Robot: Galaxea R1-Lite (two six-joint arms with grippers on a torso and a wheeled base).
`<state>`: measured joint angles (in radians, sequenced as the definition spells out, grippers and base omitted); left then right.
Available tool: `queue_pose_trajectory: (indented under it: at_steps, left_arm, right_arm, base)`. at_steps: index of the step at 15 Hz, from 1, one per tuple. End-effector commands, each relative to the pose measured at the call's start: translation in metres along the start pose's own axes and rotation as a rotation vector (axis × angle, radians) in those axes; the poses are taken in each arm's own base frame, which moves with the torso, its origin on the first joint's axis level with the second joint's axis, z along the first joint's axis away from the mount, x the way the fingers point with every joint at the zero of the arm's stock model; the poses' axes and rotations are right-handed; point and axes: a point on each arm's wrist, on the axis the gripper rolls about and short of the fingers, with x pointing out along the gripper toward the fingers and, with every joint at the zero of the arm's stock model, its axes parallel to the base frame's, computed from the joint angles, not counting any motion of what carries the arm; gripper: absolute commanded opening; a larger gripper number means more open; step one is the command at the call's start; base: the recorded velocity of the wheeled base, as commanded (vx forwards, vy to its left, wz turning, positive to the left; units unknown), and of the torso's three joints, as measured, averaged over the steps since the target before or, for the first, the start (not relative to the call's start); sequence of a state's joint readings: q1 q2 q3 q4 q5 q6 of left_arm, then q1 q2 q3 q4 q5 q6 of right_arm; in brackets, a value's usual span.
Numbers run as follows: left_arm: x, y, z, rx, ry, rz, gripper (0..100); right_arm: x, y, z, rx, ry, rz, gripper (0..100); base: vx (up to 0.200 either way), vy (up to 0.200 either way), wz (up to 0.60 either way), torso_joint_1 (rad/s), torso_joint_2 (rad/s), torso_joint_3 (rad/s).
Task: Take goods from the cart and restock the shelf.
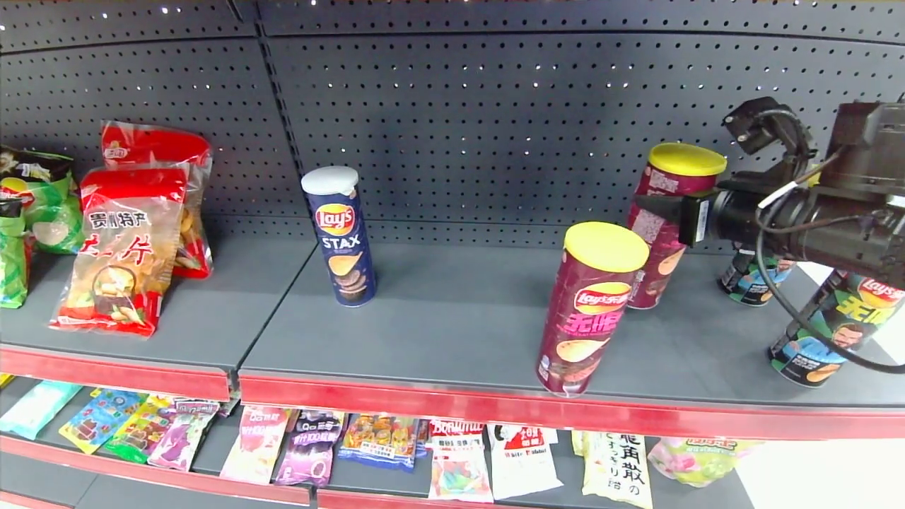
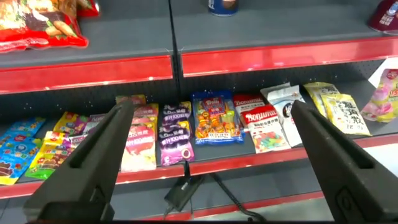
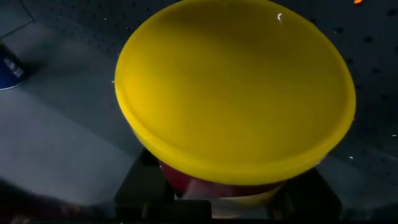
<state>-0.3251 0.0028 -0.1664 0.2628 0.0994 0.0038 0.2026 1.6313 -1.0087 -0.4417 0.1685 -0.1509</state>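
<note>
**Head view: right gripper on the rear can**

Head view shows me the right gripper (image 1: 668, 208) closed around the rear can (image 1: 664, 240), a maroon can with a yellow lid (image 1: 687, 159). This can is at the back of the shelf (image 1: 438, 332), on its right part, just behind the front can (image 1: 590, 311) of the same kind. I cannot tell if its base touches the shelf. A blue can (image 1: 339, 237) stands well apart, towards the left, and red bags (image 1: 124, 254) lie further left. In the left wrist view, the left gripper (image 2: 205, 162) has its fingers (image 2: 93, 162) spread wide with nothing between them, in front of the packets (image 2: 214, 118) on the lower shelf (image 2: 261, 158).
</note>
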Motion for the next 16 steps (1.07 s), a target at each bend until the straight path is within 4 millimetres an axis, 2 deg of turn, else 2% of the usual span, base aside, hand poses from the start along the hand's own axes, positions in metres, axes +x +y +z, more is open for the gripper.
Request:
queue_pose_trajectory:
  at_steps: [1,10,16]
  left_arm:
    - [0.001,0.0,-0.002,0.001,0.004,0.0,100]
    - [0.001,0.0,-0.003,0.002,0.01,0.002,100]
    - [0.002,0.0,-0.006,0.003,0.019,0.0,100]
  right_arm:
    - [0.022,0.004,-0.006,0.004,0.023,0.025,0]
    - [0.056,0.032,-0.013,0.024,-0.008,0.104,0]
    - [0.063,0.037,-0.017,0.023,0.002,0.117,0]
  base:
    - [0.0,0.0,0.0,0.0,0.0,0.0]
    - [0.0,0.0,0.0,0.0,0.0,0.0]
    - [0.0,0.0,0.0,0.0,0.0,0.0]
